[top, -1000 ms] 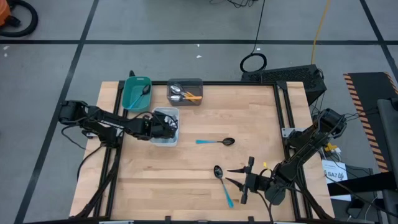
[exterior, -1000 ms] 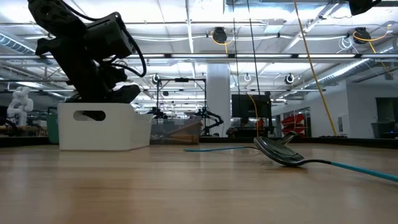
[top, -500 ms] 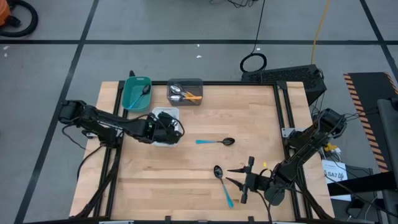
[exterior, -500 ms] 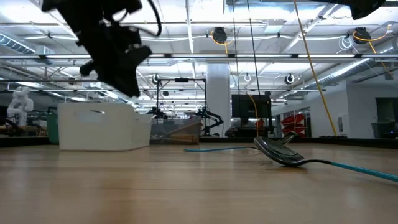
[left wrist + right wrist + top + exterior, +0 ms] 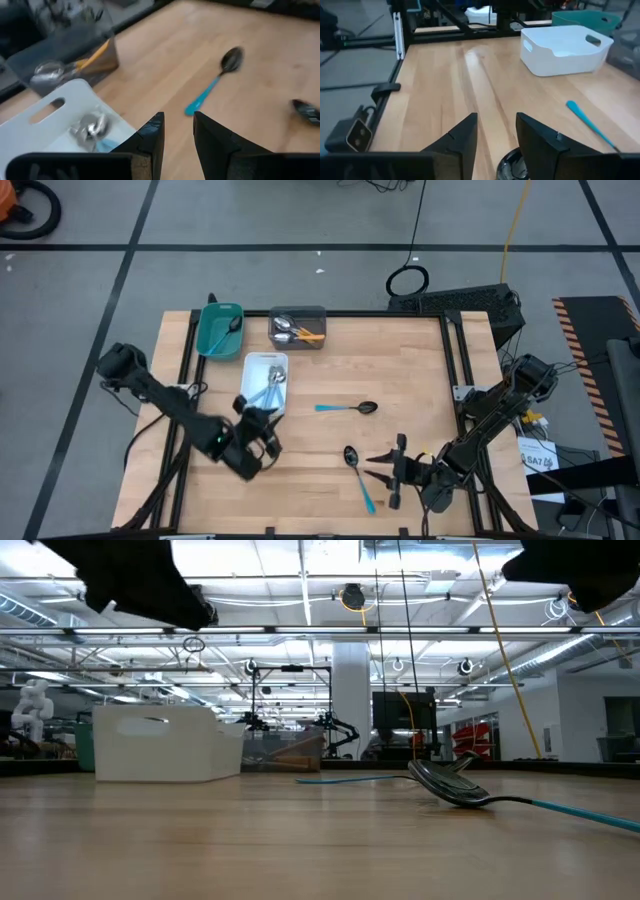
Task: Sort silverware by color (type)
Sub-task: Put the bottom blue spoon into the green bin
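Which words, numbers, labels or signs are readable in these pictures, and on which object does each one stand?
White label beside the table's right edge, high view: dark characters, too small to read with certainty.
White tray, teal tray, grey tray: no writing visible.
Room behind the table, low view: no readable sign.

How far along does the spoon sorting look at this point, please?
Done: spoons lie in the white tray, grey tray and teal tray. In hand: nothing; left pincer and right pincer are open, empty. Left: two black-bowled blue-handled spoons on the wooden table.
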Robot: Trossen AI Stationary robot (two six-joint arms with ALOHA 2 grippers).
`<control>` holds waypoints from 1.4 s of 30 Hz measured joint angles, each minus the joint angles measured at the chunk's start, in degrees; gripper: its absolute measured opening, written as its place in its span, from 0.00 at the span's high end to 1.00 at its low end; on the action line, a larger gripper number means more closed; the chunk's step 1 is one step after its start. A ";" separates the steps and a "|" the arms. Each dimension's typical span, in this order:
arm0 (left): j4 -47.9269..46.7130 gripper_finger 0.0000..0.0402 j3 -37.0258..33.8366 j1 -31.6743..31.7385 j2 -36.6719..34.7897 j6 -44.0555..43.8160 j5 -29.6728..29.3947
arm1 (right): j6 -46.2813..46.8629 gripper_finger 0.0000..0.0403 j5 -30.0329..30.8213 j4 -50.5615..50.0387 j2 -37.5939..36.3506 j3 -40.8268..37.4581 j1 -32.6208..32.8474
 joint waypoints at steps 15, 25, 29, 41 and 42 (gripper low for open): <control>4.96 0.74 0.02 -2.39 4.47 3.28 4.06 | 18.35 0.68 -10.68 -4.68 0.91 0.00 -4.47; 8.50 0.74 0.02 -1.95 4.45 6.52 4.10 | 24.92 0.68 -17.86 -7.31 7.16 1.76 -6.54; 8.66 0.74 0.02 -1.79 4.46 5.52 4.18 | 26.47 0.68 -17.74 -11.05 11.19 6.39 -6.54; 8.76 0.74 0.02 -4.02 4.45 1.55 7.55 | 44.65 0.68 -21.98 -58.40 27.92 37.05 -6.82; 8.76 0.74 0.02 -4.15 4.45 1.56 7.58 | 44.56 0.68 -22.81 -59.21 28.93 38.48 -6.82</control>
